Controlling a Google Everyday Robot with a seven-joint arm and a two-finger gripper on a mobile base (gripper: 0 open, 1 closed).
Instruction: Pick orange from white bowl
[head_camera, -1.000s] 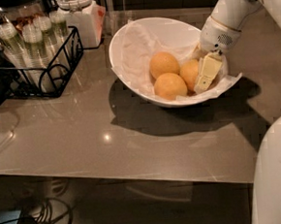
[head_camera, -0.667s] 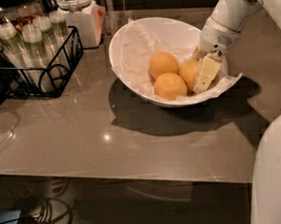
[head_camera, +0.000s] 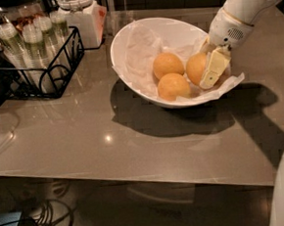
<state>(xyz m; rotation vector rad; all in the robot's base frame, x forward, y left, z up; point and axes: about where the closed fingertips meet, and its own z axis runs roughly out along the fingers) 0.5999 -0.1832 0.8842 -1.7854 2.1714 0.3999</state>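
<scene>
The gripper (head_camera: 210,73) lies against the orange (head_camera: 195,67) at the right of the white bowl (head_camera: 175,30); we cannot tell whether it grips. We note only a small shift over the past second: the lift is pending. Matte round fruit; crumpled paper (head_camera: 137,51); glossy slanted rim.

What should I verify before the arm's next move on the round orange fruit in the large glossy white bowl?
1. Gripper at the deeper-coloured round orange, at the right of the glossy white bowl: ok.
2. Firm hold on that orange: cannot tell.
3. Orange raised off the crumpled white paper: not ok.
4. Two paler round oranges apart from the gripper: ok.
5. Black wire rack apart from the bowl: ok.
</scene>
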